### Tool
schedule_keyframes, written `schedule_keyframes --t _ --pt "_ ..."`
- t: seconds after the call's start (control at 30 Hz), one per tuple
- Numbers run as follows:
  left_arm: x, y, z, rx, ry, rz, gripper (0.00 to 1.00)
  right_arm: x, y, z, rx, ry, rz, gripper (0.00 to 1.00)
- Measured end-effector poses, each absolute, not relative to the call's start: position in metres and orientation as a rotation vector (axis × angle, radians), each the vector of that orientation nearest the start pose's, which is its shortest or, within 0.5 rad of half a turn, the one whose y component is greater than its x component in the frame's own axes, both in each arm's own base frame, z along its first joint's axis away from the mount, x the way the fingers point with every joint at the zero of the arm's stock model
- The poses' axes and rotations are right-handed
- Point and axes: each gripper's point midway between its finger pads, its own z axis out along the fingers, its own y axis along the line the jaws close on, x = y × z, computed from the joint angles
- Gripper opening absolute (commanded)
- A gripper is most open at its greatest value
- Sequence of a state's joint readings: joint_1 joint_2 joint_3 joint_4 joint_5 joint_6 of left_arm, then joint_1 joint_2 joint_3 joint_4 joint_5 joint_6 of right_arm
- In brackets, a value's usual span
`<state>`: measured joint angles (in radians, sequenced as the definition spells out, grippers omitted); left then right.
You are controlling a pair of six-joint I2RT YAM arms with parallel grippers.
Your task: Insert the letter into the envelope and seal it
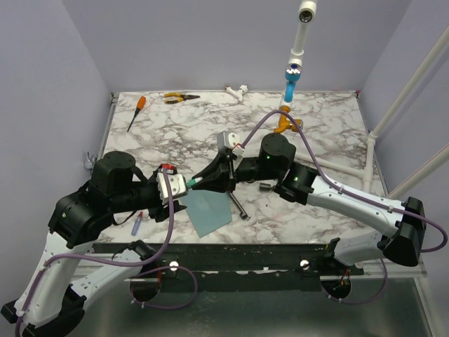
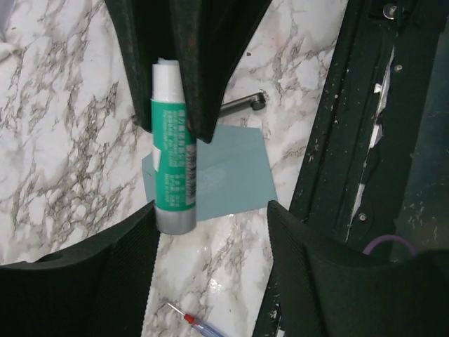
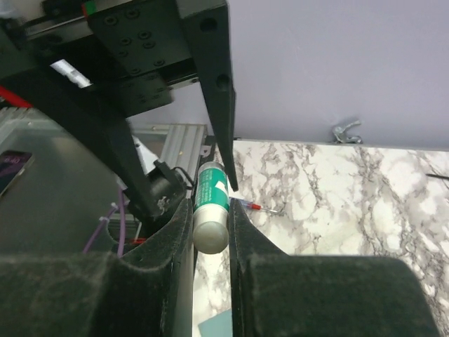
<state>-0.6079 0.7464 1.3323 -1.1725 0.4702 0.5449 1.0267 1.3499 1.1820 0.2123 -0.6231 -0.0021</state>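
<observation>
Here's the glue stick (image 2: 172, 168): a green label with lines of white print along it and a barcode strip beside them. All of it is too small and blurred to read.

Bench (image 1: 330, 119), mid-rear: open marble; screwdriver (image 1: 135, 112) and pliers (image 1: 181, 97) at back edge. Centre: left fingers (image 2: 105, 281), right fingers (image 2: 200, 63) and glue stick (image 2: 170, 168) crowd above envelope (image 1: 208, 213). Metal rod (image 1: 237, 203) just beside it, right; pen (image 1: 137, 223) left.

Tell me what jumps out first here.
Both arms meet nose to nose over mid-table: the right hand is clamped on a green-and-white glue stick, and the left hand stands open right at the stick's other end. Just below them the teal envelope lies flat near the table's front edge.
</observation>
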Motion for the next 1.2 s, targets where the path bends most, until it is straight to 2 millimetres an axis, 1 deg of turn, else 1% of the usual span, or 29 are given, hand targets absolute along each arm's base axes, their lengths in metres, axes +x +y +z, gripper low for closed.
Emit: schedule_keyframes --t 0.03,0.17,0.2,0.27,0.33,0.43,0.6,0.67,0.73,0.8,0.83,0.87,0.97,1.1,1.2 --pt "0.11 -0.154 0.316 1.38 1.632 -0.565 0.52 0.136 0.423 0.357 -1.258 1.117 1.258 0.01" --pt "0.111 -0.158 0.317 1.373 1.653 -0.6 0.25 0.131 0.421 0.353 -1.282 1.095 1.252 0.01" --pt "0.111 -0.158 0.317 1.374 1.653 -0.601 0.21 0.13 0.421 0.353 -1.287 1.091 1.253 0.01" --pt "0.112 -0.158 0.317 1.376 1.649 -0.598 0.19 0.125 0.42 0.353 -1.298 1.08 1.258 0.01" --pt "0.112 -0.158 0.319 1.379 1.641 -0.598 0.15 0.124 0.419 0.354 -1.298 1.077 1.258 0.01" --pt "0.112 -0.158 0.319 1.388 1.633 -0.593 0.0 0.124 0.419 0.355 -1.297 1.076 1.258 0.01" --pt "0.112 -0.158 0.318 1.396 1.629 -0.589 0.0 0.125 0.419 0.355 -1.277 1.103 1.27 0.0" --pt "0.115 -0.157 0.318 1.401 1.621 -0.566 0.0 0.127 0.421 0.354 -1.243 1.147 1.291 0.01" --pt "0.121 -0.153 0.318 1.397 1.621 -0.51 0.0 0.133 0.425 0.353 -1.182 1.214 1.313 0.01" --pt "0.133 -0.146 0.318 1.381 1.617 -0.421 0.0 0.145 0.432 0.352 -1.092 1.301 1.33 0.01" --pt "0.143 -0.139 0.319 1.367 1.606 -0.337 0.0 0.152 0.436 0.353 -1.034 1.352 1.34 0.0" --pt "0.148 -0.136 0.319 1.359 1.6 -0.294 0.0 0.157 0.439 0.352 -0.984 1.392 1.35 0.01" --pt "0.172 -0.121 0.321 1.348 1.549 -0.094 0.0 0.175 0.45 0.352 -0.822 1.508 1.382 0.01" --pt "0.197 -0.105 0.327 1.348 1.466 0.15 0.0 0.193 0.466 0.356 -0.651 1.609 1.434 0.01" --pt "0.213 -0.095 0.333 1.353 1.404 0.329 0.0 0.203 0.476 0.358 -0.565 1.652 1.475 0.01"
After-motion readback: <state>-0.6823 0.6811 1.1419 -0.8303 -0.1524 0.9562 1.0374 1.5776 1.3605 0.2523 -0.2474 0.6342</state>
